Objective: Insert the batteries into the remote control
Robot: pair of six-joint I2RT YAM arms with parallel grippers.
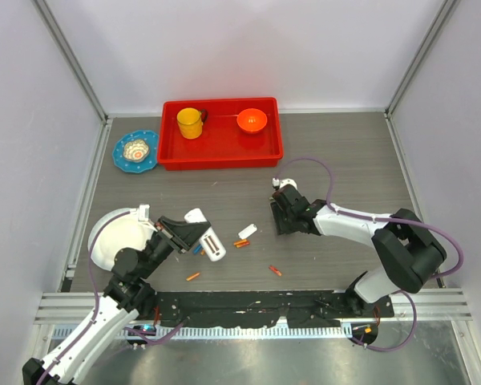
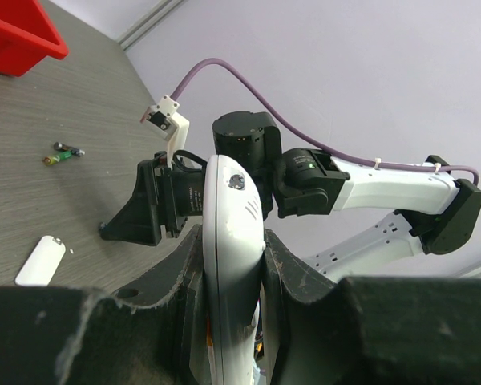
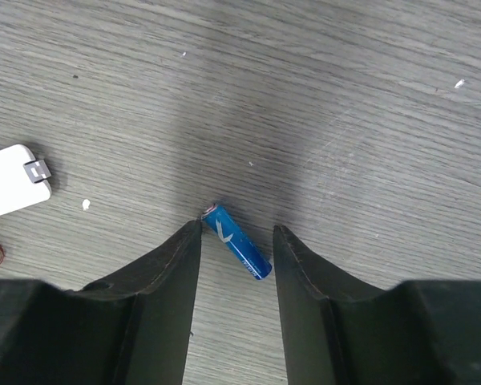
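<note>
Remote control [image 2: 228,192] clamped in left gripper [image 2: 233,241], near left over worktop [image 3: 345,120]. Right gripper [image 3: 237,228] released, straddling blue battery [image 3: 239,250] lying flat. Orange batteries [image 1: 240,242] scattered between the arms.

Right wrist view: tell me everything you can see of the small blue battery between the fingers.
The small blue cylindrical battery lies flat on the grey wood-grain table, slanting from upper left to lower right in that view. Glossy wrap with pale print; a reddish tip at its upper end. It sits between the open black fingers of the right gripper: the upper end seems to meet one fingertip, the other finger stands clear.
</note>
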